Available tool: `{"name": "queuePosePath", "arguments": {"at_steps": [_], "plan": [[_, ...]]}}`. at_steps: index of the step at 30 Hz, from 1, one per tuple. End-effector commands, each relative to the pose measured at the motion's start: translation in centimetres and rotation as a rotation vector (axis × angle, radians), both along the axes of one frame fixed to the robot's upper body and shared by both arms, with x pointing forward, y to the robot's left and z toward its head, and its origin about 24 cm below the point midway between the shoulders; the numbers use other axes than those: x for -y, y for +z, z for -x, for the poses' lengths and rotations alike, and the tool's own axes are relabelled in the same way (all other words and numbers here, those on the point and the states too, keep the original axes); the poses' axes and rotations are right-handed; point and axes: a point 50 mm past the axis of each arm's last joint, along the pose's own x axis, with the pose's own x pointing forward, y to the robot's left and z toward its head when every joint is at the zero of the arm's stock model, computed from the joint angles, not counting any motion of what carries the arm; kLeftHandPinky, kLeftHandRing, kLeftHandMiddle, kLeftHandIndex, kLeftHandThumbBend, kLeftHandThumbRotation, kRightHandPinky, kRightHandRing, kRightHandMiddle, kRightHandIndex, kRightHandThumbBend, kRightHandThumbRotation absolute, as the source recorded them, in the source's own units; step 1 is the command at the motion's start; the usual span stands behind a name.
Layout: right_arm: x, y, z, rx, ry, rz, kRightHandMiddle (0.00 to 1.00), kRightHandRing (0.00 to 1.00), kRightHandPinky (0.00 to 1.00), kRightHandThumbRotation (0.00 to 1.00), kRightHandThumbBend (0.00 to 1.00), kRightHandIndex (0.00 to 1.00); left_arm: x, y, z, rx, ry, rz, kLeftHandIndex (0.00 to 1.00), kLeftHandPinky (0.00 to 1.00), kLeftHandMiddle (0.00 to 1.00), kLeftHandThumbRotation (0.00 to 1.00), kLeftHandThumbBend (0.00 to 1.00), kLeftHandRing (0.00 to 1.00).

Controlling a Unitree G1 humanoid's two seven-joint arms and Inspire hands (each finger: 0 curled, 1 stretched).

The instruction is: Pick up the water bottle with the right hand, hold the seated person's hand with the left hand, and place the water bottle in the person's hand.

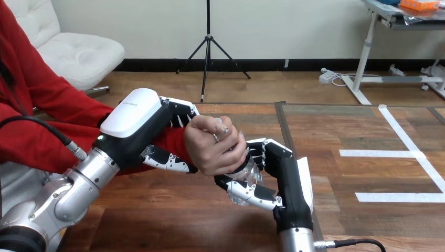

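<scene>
Gripping water bottle (245, 177): right hand (291, 176) fingers, person's hand (215, 149) too | left hand (131, 118) fingers curled round person's wrist (176, 137) | contents unclear

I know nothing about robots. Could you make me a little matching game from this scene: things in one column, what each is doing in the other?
Things:
1. left hand
2. right hand
3. person's hand
4. water bottle

States:
A. wrapped round the bottle's upper part
B. clear, gripped by two hands
C. curled round the person's wrist
D. curled round the bottle's lower part

Pairs: 1-C, 2-D, 3-A, 4-B
</scene>
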Motion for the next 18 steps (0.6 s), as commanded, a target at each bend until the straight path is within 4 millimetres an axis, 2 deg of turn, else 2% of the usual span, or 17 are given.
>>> {"name": "queuePosePath", "arguments": {"at_steps": [1, 7, 8, 11, 16, 18], "plan": [[-5.24, 2.97, -0.28, 0.080, 0.067, -0.124, 0.60, 0.57, 0.51, 0.07, 0.92, 0.60, 1.63, 2.80, -1.04, 0.115, -0.060, 0.043, 0.62, 0.48, 0.60, 0.25, 0.88, 0.54], [-5.21, 2.73, -0.35, 0.049, 0.065, -0.078, 0.75, 0.74, 0.69, 0.24, 0.98, 0.74, 1.55, 2.89, -0.99, 0.105, -0.064, 0.039, 0.72, 0.56, 0.70, 0.32, 0.91, 0.64], [-5.20, 2.69, -0.37, 0.043, 0.069, -0.069, 0.82, 0.81, 0.76, 0.31, 0.99, 0.81, 1.55, 2.91, -0.98, 0.104, -0.065, 0.036, 0.76, 0.59, 0.74, 0.34, 0.93, 0.67], [-5.19, 2.60, -0.43, 0.024, 0.085, -0.045, 0.89, 0.88, 0.84, 0.38, 0.99, 0.89, 1.57, 3.01, -0.94, 0.108, -0.068, 0.027, 0.80, 0.63, 0.78, 0.36, 0.95, 0.71], [-5.15, 2.51, -0.49, -0.006, 0.096, -0.025, 0.96, 0.96, 0.94, 0.47, 1.00, 0.96, 1.66, 3.19, -0.86, 0.105, -0.075, 0.018, 0.86, 0.69, 0.84, 0.41, 0.98, 0.78], [-5.14, 2.51, -0.48, -0.014, 0.097, -0.021, 0.98, 0.98, 0.97, 0.50, 1.00, 0.98, 1.64, 3.25, -0.83, 0.103, -0.075, 0.014, 0.89, 0.74, 0.87, 0.44, 0.99, 0.82]]}}
